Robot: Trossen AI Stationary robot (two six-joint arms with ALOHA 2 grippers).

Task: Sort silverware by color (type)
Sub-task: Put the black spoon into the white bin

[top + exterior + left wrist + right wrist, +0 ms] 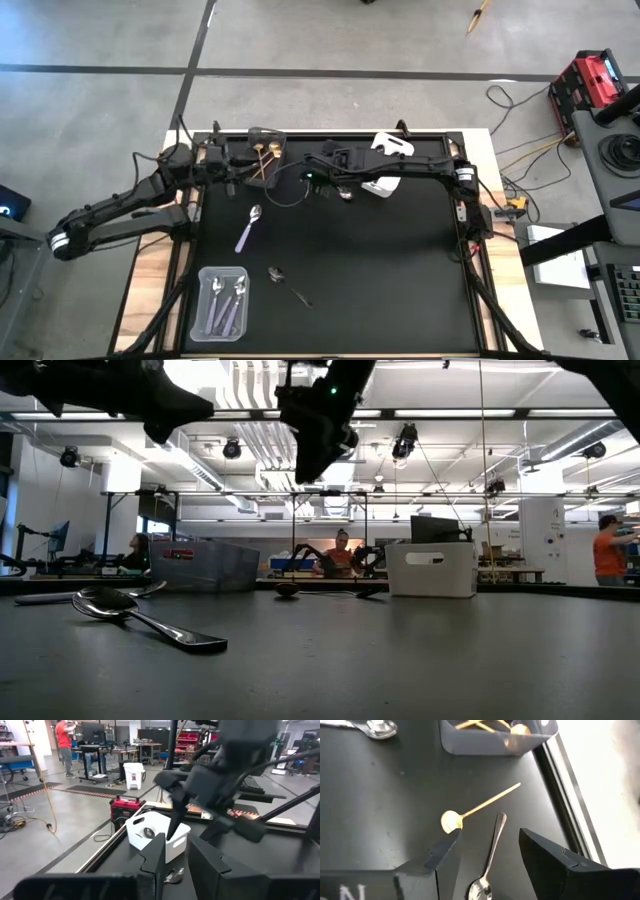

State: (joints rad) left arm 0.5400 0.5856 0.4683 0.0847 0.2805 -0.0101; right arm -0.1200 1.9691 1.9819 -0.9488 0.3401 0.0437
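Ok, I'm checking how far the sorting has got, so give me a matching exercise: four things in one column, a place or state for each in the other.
1 clear bin
2 dark bin
3 dark spoon
4 right gripper

A lies loose on the mat
B holds lilac-handled spoons
C holds gold spoons
D open

Pairs: 1-B, 2-C, 3-A, 4-D

Workshop setting: grey concrete floor (330,35) crossed by dark tape lines, white ceiling with long fluorescent strip lights (455,413) and exposed ducts, distant workbenches (92,751), a red toolbox (128,806) on the floor, and a person in an orange shirt (607,552).
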